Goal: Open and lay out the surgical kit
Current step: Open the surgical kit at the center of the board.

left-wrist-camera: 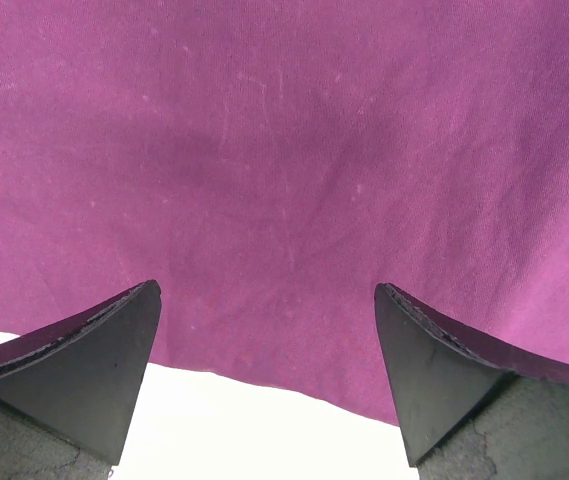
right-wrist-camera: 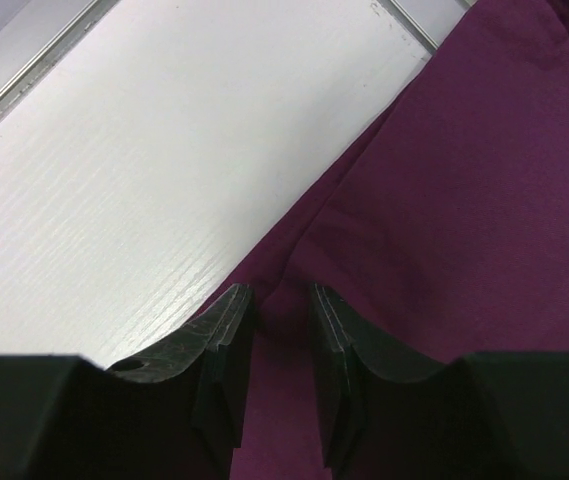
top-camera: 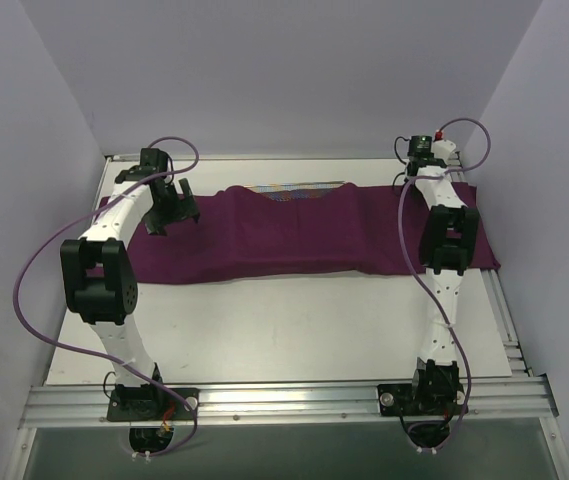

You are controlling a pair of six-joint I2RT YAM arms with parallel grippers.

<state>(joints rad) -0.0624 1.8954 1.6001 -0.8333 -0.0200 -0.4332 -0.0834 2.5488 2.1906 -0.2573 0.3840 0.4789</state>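
Left gripper (left-wrist-camera: pixel 266 290) spread wide, empty, hovering over left end of cloth wrap (top-camera: pixel 304 235), just inside its front hem; wrap lies across far half of table (top-camera: pixel 294 330), long axis left-right; wire-mesh tray (top-camera: pixel 299 187) peeks out at wrap's far edge; right gripper (right-wrist-camera: pixel 282 295) narrowed onto fold at wrap's far edge, near its right end, apparently pinching it; right arm likely better placed for next pull.

walls (top-camera: pixel 264 70): pale lavender; table (top-camera: pixel 294 330): white; rail (top-camera: pixel 294 400): aluminium
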